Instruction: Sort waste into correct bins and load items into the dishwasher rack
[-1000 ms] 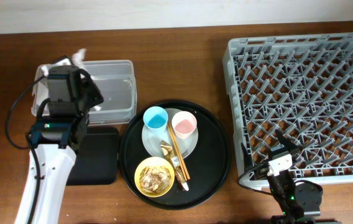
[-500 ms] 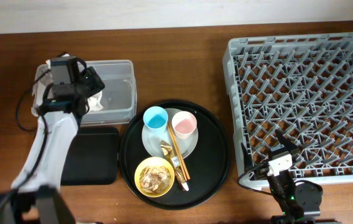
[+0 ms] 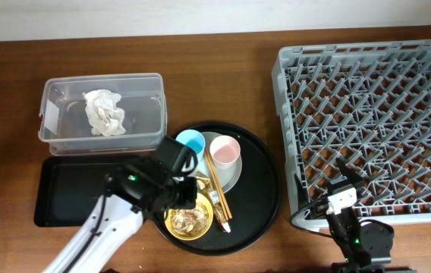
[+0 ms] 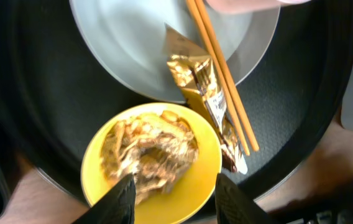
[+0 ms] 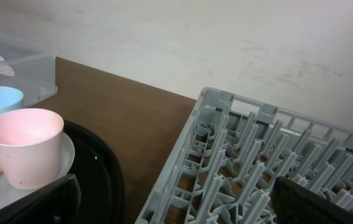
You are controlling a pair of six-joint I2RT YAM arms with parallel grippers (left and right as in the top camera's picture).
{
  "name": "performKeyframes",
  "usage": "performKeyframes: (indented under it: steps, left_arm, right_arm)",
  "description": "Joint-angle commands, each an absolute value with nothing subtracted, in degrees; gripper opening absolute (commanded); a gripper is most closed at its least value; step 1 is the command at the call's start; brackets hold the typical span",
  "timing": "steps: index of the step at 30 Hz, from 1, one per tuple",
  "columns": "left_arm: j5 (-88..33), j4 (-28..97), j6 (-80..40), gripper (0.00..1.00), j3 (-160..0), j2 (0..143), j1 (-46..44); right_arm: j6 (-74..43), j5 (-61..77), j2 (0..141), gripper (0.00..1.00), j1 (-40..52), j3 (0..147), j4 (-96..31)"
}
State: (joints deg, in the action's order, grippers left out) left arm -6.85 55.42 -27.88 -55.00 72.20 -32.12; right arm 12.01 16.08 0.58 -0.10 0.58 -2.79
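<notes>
1. Crumpled white tissue (image 3: 105, 114) is lying inside the clear tub (image 3: 152, 106), which is sitting just behind and to the left of the round black tray (image 3: 261, 199).
2. A shallow black rectangular tray (image 3: 67, 191) is sitting just left of the round black tray, close to its rim.
3. On the far half of the round black tray, a pale plate (image 3: 234, 179) is carrying a light-blue cup (image 3: 189, 142) and a pink cup (image 3: 224, 150) side by side.
4. Wooden chopsticks (image 4: 223, 93) are lying slanted from the plate toward the tray's near side. A shiny gold-brown wrapper (image 4: 195, 81) is lying along them, partly on the plate's near edge.
5. A yellow bowl (image 4: 198, 180) is sitting on the near-left part of the round black tray, holding tan-brown food scraps (image 4: 148, 152).
6. The left gripper (image 4: 173, 183) is hovering over the bowl, its fingers spread apart and gripping nothing.
7. The right gripper (image 3: 344, 194) is sitting well to the right of the round black tray, at the near-left corner of the grey dishwasher rack (image 3: 367, 114). Its fingers are parted wide and holding nothing.
8. Everything is resting on a dark brown wooden table (image 3: 223, 72). An off-white, faintly scuffed wall (image 3: 200, 15) is running along the table's far edge, beyond the round black tray.
</notes>
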Motion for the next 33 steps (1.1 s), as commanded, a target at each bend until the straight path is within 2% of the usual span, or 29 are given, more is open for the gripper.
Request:
performKeyframes:
  steps: [1, 5, 6, 8, 14, 21, 30, 31, 33]
  left_arm:
    - [-6.2, 50.9, -31.9, 0.41, -50.8, 72.0, -36.1]
    - [-1.6, 45.3, -35.4, 0.43, -49.1, 75.3, -40.4]
    - [-1.5, 42.1, -35.4, 0.48, -49.1, 77.3, -40.4]
    - [2.1, 37.7, -36.3, 0.48, -49.1, 81.5, -40.4]
    - [2.9, 28.2, -36.7, 0.48, -49.1, 90.8, -40.2]
    - [2.8, 29.1, -36.7, 0.47, -49.2, 87.0, -40.2]
    - [2.8, 27.6, -36.7, 0.46, -48.9, 92.0, -40.4]
    - [2.8, 27.4, -36.7, 0.35, -48.9, 92.2, -40.4]
    - [2.6, 27.5, -36.7, 0.06, -49.3, 92.1, -40.3]
  right_arm:
    - [11.6, 16.0, 0.2, 0.99, -0.4, 0.3, -3.0]
    - [11.6, 16.0, 0.2, 0.99, -0.4, 0.3, -3.0]
    - [11.6, 16.0, 0.2, 0.99, -0.4, 0.3, -3.0]
    - [11.6, 16.0, 0.2, 0.99, -0.4, 0.3, -3.0]
    - [11.6, 16.0, 0.2, 0.99, -0.4, 0.3, -3.0]
    - [11.6, 16.0, 0.2, 0.99, -0.4, 0.3, -3.0]
    - [11.6, 16.0, 0.2, 0.99, -0.4, 0.3, -3.0]
    - [11.6, 16.0, 0.2, 0.99, -0.4, 0.3, -3.0]
    - [11.6, 16.0, 0.2, 0.99, -0.4, 0.3, -3.0]
